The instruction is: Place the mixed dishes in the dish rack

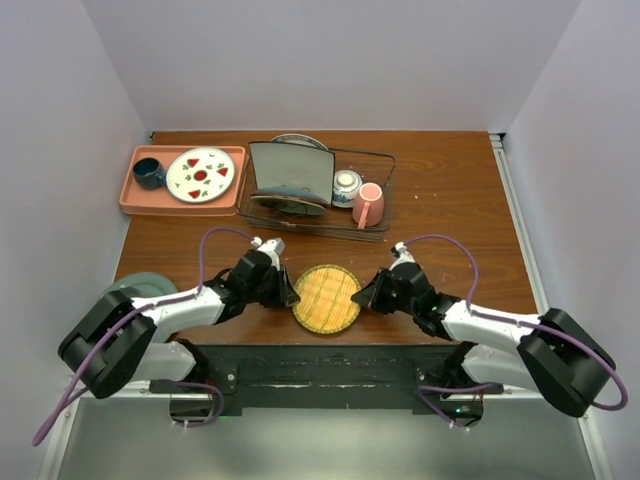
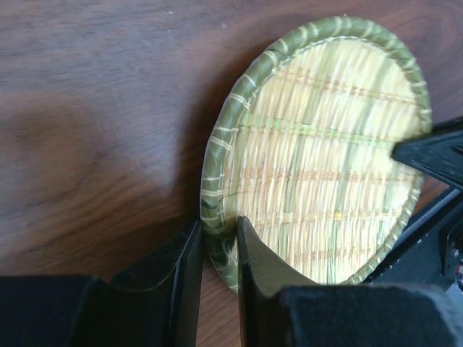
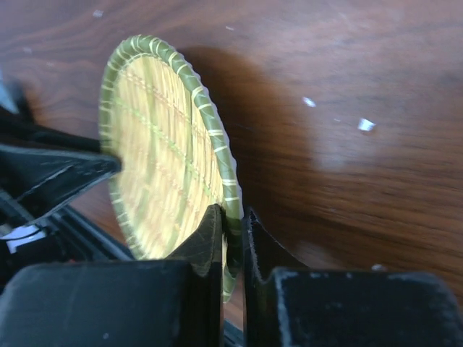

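From above, found a woven round plate (image 1: 326, 298) with a green rim at 6 o'clock on the desk (image 1: 450, 190), between the two arms and well apart from the dish rack (image 1: 388, 200) at 12 o'clock. Found the left hand (image 1: 288, 292) slightly open around its rim at 9 o'clock and the right hand (image 1: 364, 296) closed on it at 3 o'clock. Counted in the rack a white square plate (image 1: 291, 172) on edge, a dark-rimmed round plate (image 1: 290, 205) just in front, a small patterned bowl (image 1: 346, 186) and a pink mug (image 1: 368, 205) toward 3 o'clock. Made out a pale green round plate (image 1: 140, 285) at 8 o'clock, mostly hidden under the left arm. Through the left wrist camera, saw both fingers loosely around the woven rim. Through the right wrist camera, saw a firm pinch on the opposite rim, the plate viewed obliquely. Judged the step to be a two-handed pick-up of the woven plate; judged the next move to call for an even lift by both hands, then a carry toward 12 o'clock and a tilt onto edge for a free slot. Could not tell whether the plate had left the desk, nor which slots stood free behind the square plate; could not read any lettering on the dark rim.
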`<state>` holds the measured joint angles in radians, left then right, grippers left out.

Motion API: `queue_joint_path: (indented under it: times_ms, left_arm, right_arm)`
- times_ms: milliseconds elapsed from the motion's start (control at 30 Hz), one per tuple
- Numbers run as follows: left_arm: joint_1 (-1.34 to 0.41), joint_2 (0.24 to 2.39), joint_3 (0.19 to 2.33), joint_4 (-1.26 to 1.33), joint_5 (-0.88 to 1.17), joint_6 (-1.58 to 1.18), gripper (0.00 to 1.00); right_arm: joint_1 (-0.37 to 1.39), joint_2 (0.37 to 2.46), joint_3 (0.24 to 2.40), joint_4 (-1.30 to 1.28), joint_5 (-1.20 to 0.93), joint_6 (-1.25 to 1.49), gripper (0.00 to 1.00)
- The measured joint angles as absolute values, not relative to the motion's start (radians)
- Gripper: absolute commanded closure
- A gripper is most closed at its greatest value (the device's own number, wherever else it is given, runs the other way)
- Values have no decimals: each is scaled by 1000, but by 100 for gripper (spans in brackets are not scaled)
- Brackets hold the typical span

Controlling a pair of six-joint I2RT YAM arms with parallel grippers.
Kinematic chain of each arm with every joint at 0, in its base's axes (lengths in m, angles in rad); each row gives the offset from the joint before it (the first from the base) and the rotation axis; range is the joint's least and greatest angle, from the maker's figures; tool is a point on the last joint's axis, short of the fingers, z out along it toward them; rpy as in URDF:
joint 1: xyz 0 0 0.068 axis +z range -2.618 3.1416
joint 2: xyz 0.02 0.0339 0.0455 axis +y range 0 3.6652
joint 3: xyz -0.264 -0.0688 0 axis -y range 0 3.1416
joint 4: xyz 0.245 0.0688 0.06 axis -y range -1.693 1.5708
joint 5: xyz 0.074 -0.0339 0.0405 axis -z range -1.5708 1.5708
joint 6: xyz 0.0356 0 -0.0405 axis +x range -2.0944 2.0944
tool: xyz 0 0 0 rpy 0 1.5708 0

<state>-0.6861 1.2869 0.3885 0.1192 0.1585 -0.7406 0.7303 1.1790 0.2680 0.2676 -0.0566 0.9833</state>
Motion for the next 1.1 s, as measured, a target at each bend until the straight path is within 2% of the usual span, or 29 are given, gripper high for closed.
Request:
queue_joint_path:
  times_ms: [67, 267, 400, 533, 733, 933, 1100]
  left_arm:
    - [-681, 1280, 389, 110, 147, -740, 64]
    - [-701, 1205, 403, 22, 125, -706, 37]
    - [-707, 1119, 479, -91, 72, -685, 29]
    - [-707, 1039, 579, -185, -12, -669, 26]
    - [-649, 1013, 734, -271, -84, -627, 28]
    - [-487, 1095, 851, -276, -83, -590, 32]
    - [-434, 1220, 934, -272, -79, -581, 36]
  right_arm:
    - [731, 1148, 271, 267, -62, 977, 100]
    - [752, 1055, 333, 169, -51, 883, 100]
    - [752, 997, 381, 60, -31, 785, 100]
    - [752, 967, 474, -31, 7, 673, 100]
    - [752, 950, 626, -106, 36, 495, 100]
    - [752, 938, 759, -136, 47, 307, 100]
    - [752, 944, 871, -181, 98, 172, 100]
